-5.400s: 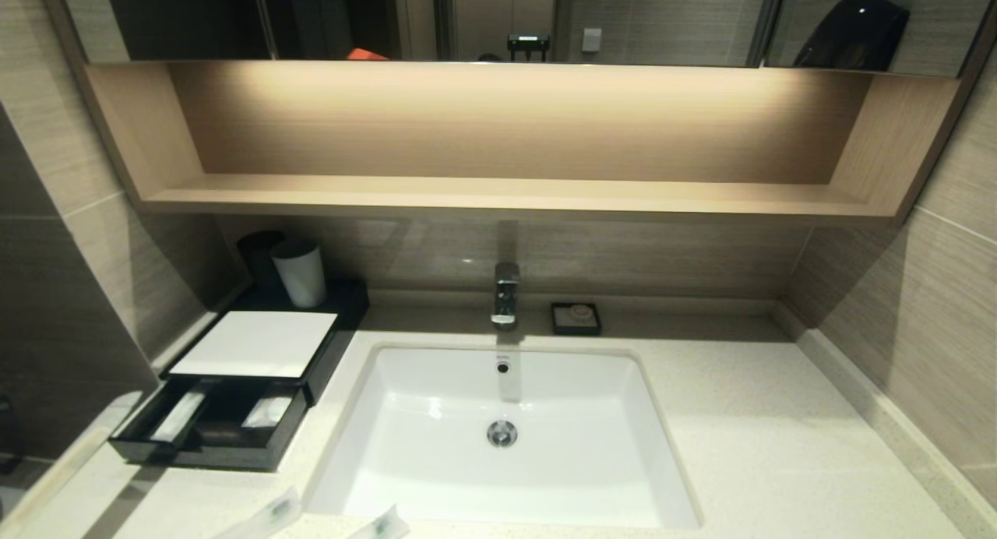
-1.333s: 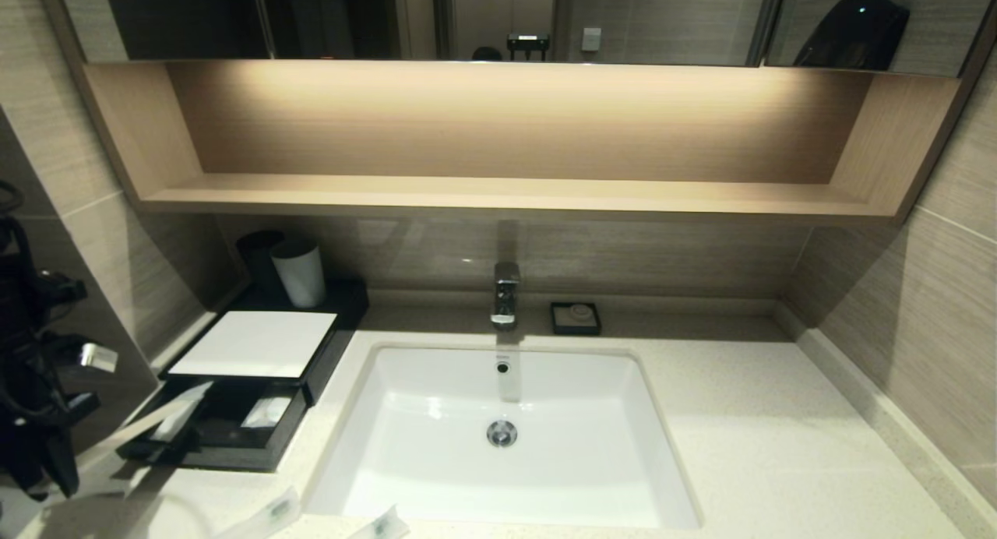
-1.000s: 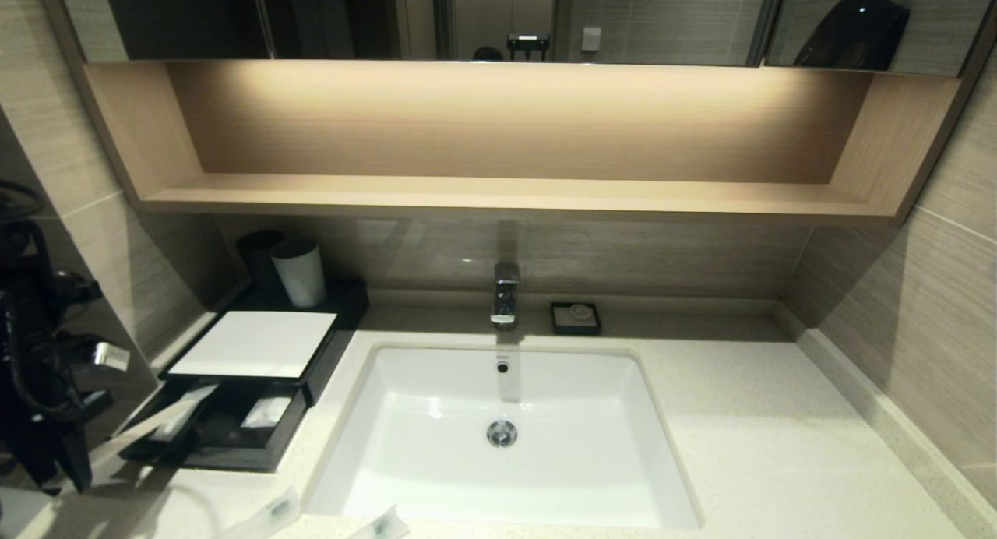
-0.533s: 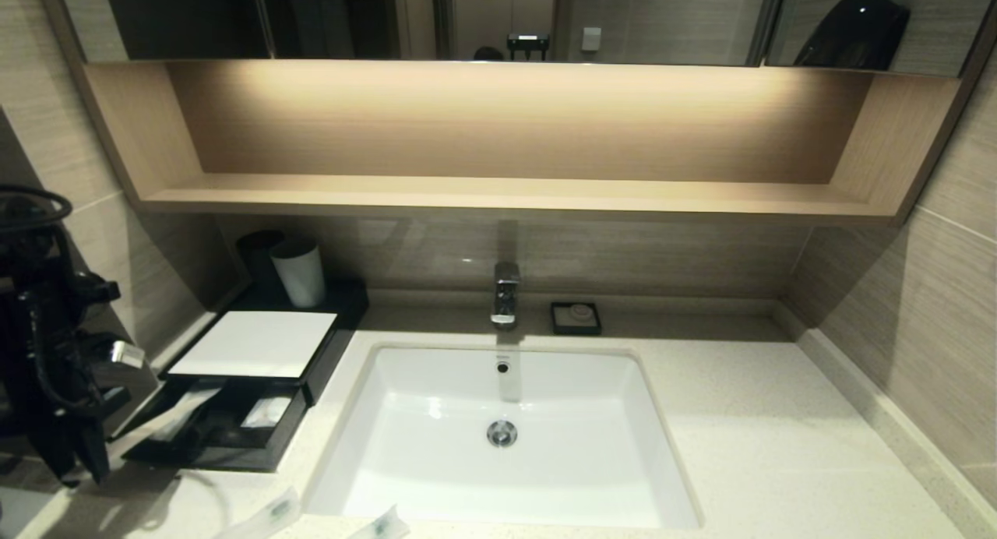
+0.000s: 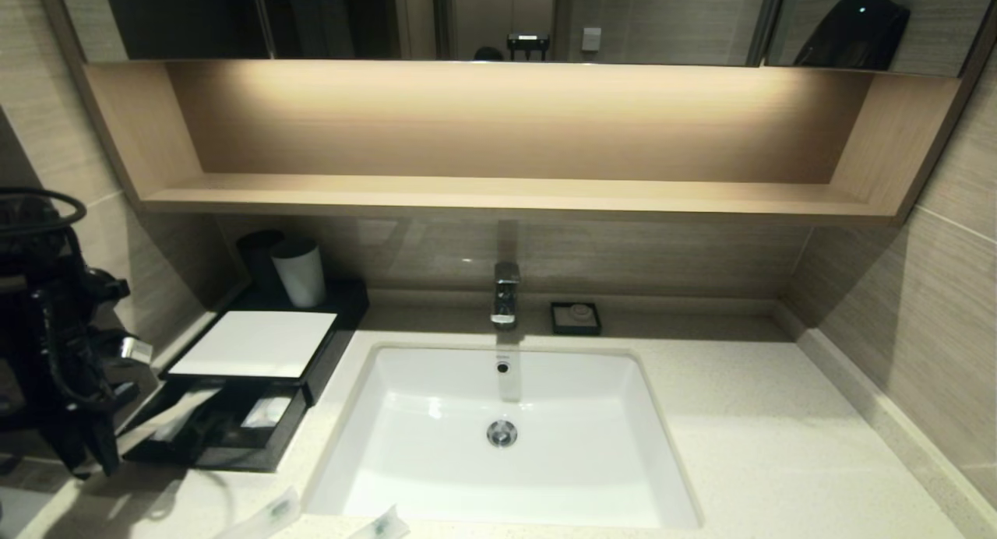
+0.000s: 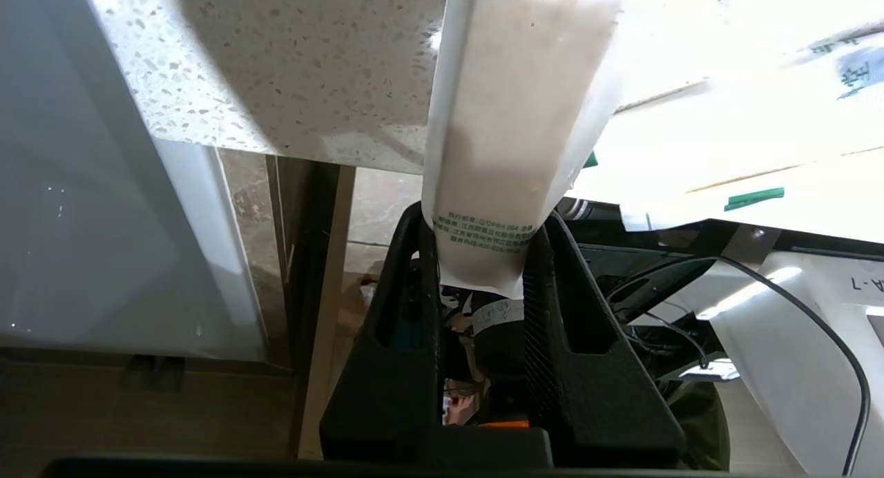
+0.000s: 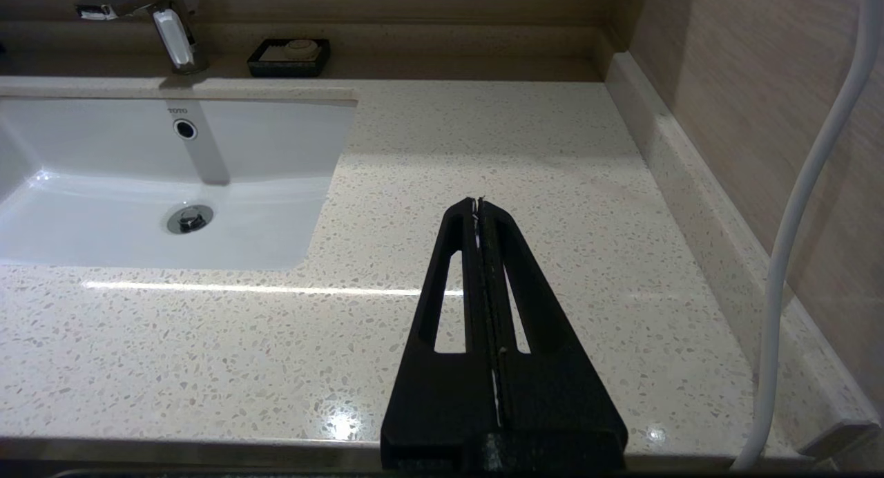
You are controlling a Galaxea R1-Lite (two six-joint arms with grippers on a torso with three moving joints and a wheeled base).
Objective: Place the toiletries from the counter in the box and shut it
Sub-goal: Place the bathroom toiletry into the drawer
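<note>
My left gripper [image 6: 483, 240] is shut on one end of a long translucent packet [image 6: 511, 119] with whitish contents. In the head view the left gripper [image 5: 105, 453] is at the far left, beside the box's open drawer [image 5: 226, 455]. The packet slants from it over the drawer's left compartment. The box [image 5: 253, 343] is black with a white top panel. Another packet [image 5: 266, 411] lies in the drawer. Two more packets [image 5: 269, 516] [image 5: 382, 526] lie on the counter [image 5: 763, 445] at the front edge. My right gripper [image 7: 478, 205] is shut and empty over the counter's right side.
A white basin [image 5: 420, 484] is set into the counter, with a chrome faucet [image 5: 505, 294] behind it. A small black soap dish [image 5: 576, 318] sits by the faucet. Cups [image 5: 298, 272] stand behind the box. A wooden shelf [image 5: 506, 196] overhangs the back wall.
My left arm has come into view from the left holding a packet and moved right toward the open drawer. The packets at the front edge have not moved.
</note>
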